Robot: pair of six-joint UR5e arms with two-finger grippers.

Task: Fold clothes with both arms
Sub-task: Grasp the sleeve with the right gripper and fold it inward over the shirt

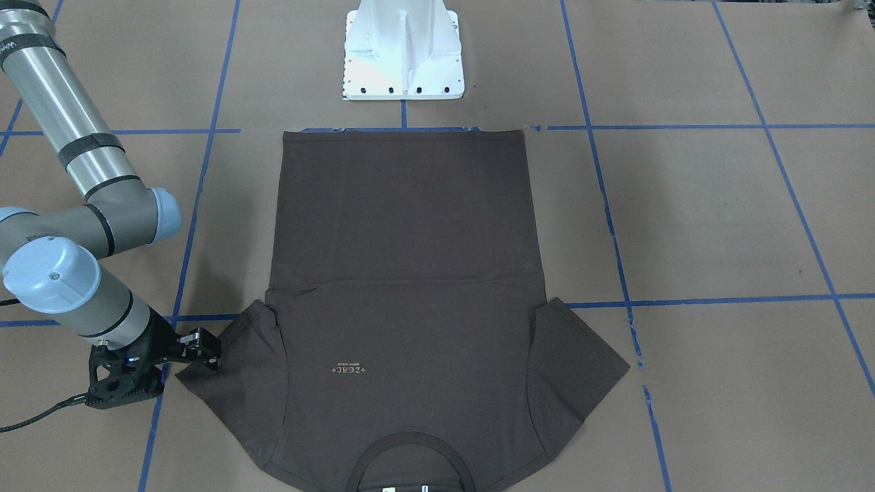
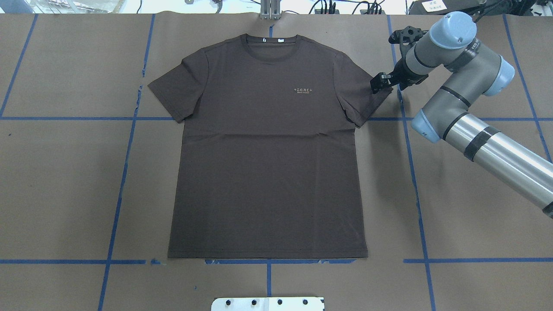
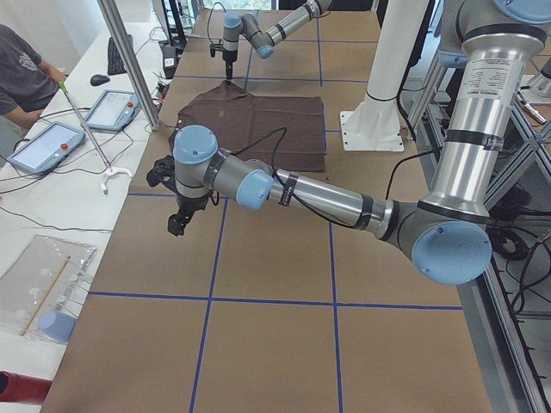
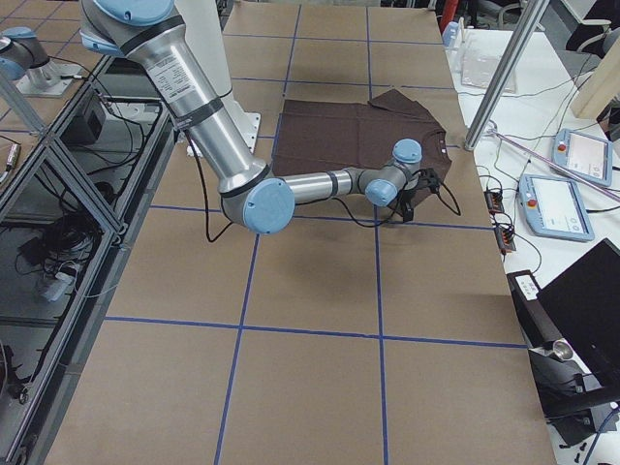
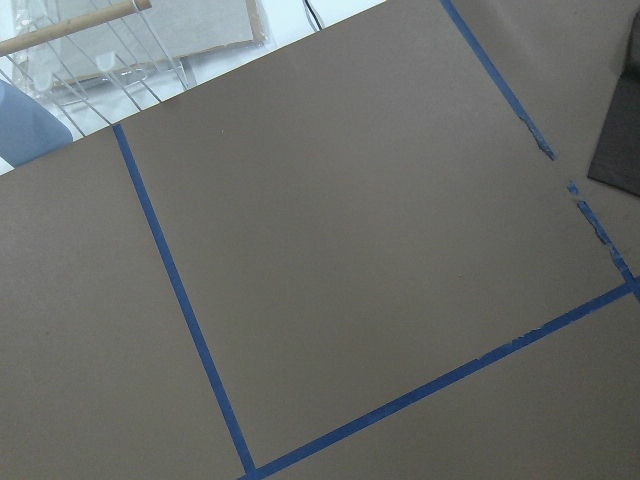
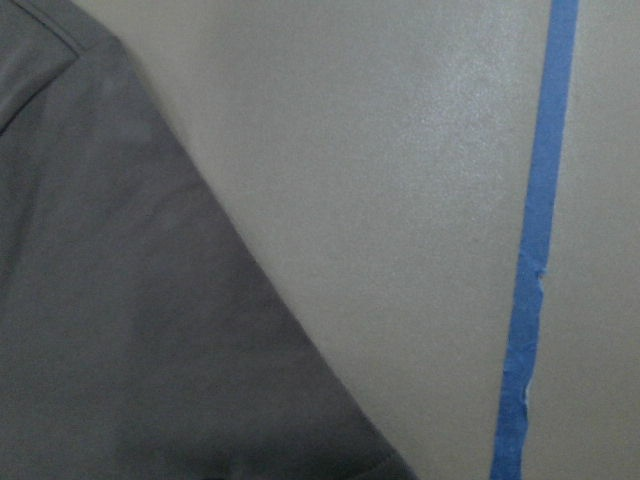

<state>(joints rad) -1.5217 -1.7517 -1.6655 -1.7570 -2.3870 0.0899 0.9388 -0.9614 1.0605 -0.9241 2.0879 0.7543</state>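
Folding basically hasn't started here. The T-shirt lies flat, front up, in the middle of the tabletop, with the collar away from the robot and both sleeves spread. I can't see a fold anywhere.

The right gripper is down at the tip of the sleeve on its side. I can't tell whether its fingers are spread or pinching cloth. The left gripper hangs over bare tabletop, well apart from the shirt, and its fingers can't be judged from that side view either. I'd say every fold is left to do.

The surface is brown paper gridded with blue tape lines, with a white pedestal base at the robot's edge. Off to one side is a white side bench with tablets and a person.
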